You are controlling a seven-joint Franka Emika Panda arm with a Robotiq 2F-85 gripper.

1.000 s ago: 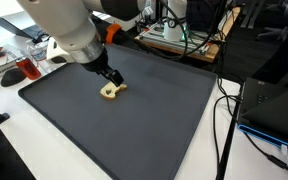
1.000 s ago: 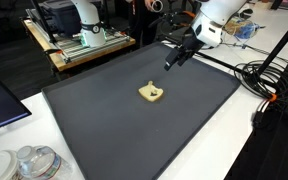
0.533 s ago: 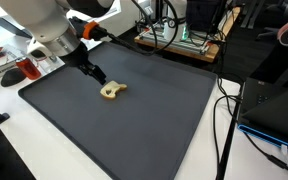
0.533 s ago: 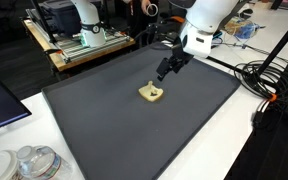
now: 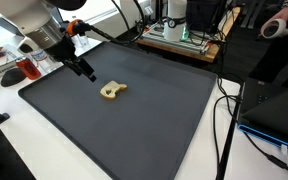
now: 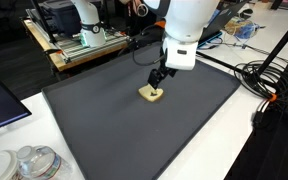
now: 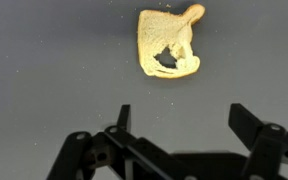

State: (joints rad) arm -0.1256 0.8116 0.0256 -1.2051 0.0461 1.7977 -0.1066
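fingers (image 7: 123,118) of black metal are spread wide apart and hold nothing. they hang well above the big dark grey mat (image 5: 144,125), close beside the small flat yellow-tan piece with a hole in it (image 7: 169,45). that piece lies flat near the mat's middle, untouched. the mat lies on the white counter (image 5: 39,150).

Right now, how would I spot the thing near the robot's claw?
Find the big dark grey mat. Near the open gripper lies a small flat piece. It alone sits on the mat: pale yellow, with a hole.
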